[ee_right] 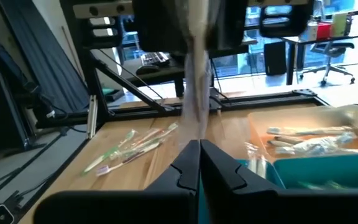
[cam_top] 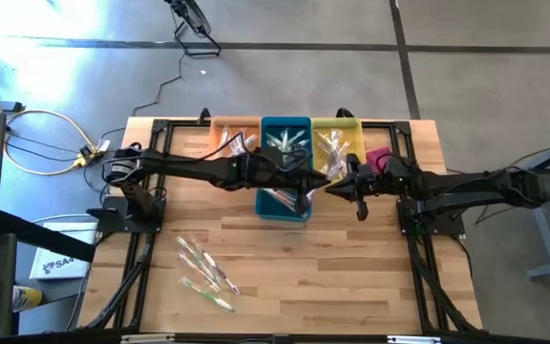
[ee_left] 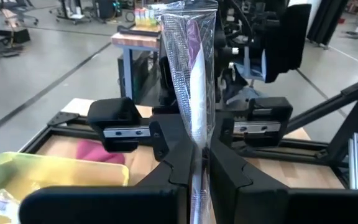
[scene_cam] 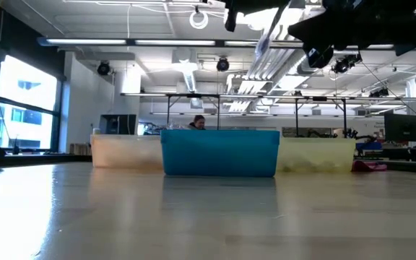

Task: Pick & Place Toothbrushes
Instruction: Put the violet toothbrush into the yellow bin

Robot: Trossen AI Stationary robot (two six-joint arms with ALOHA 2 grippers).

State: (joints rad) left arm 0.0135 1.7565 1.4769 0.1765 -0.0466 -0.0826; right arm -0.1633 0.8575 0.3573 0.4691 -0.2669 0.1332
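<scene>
Clear-wrapped toothbrush [ee_left: 194, 81], tip cut off, between both grippers.

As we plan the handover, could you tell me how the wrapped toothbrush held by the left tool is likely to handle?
The wrapped toothbrush stands straight, so its handle is probably stiff. The shiny wrapper looks slippery and crinkly. Pinched by the left tool, it seems light.

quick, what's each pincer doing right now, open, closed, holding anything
Left pincer: closed on a white-handled toothbrush in a clear shiny wrapper, over the bins.
Right pincer: closed, holding nothing.
</scene>
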